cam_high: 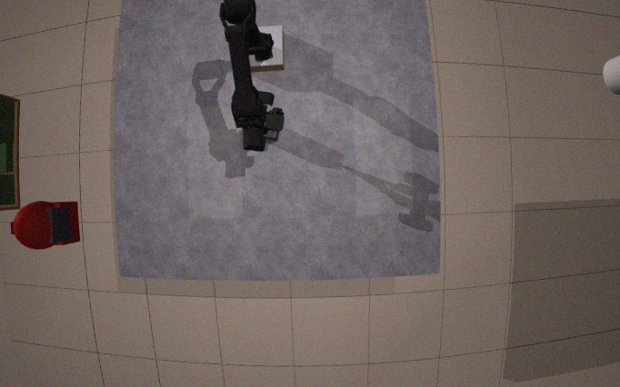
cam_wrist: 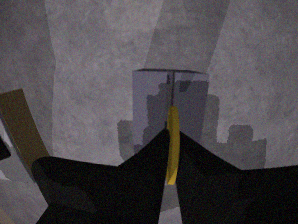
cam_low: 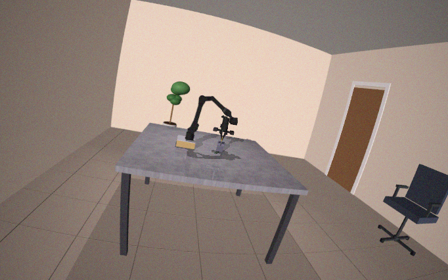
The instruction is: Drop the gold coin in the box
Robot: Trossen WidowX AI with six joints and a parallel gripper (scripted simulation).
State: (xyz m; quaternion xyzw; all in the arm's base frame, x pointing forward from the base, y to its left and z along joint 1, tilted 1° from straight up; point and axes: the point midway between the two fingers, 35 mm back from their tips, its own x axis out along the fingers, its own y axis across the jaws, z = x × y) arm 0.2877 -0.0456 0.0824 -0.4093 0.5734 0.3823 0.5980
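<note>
the coin (cam_wrist: 172,145) shows edge-on in the wrist view as a thin, slightly curved gold strip, standing upright and running straight away from the camera. it sits pinched between the two dark fingers of the gripper (cam_wrist: 170,163), which are pressed together on its faces, with its far end poking out past the fingertips.

taking the grey box (cam_wrist: 170,99) as landmark: the coin hangs above it and is lined up with the narrow dark slot (cam_wrist: 173,82) in its lid, the gold edge pointing along the same line as the slot. whether the coin's lower rim touches the lid cannot be told.

in the exterior view the gripper (cam_low: 221,139) points straight down over the box (cam_low: 219,147) on the table (cam_low: 198,167), a sliver of gold showing at its tip.
</note>
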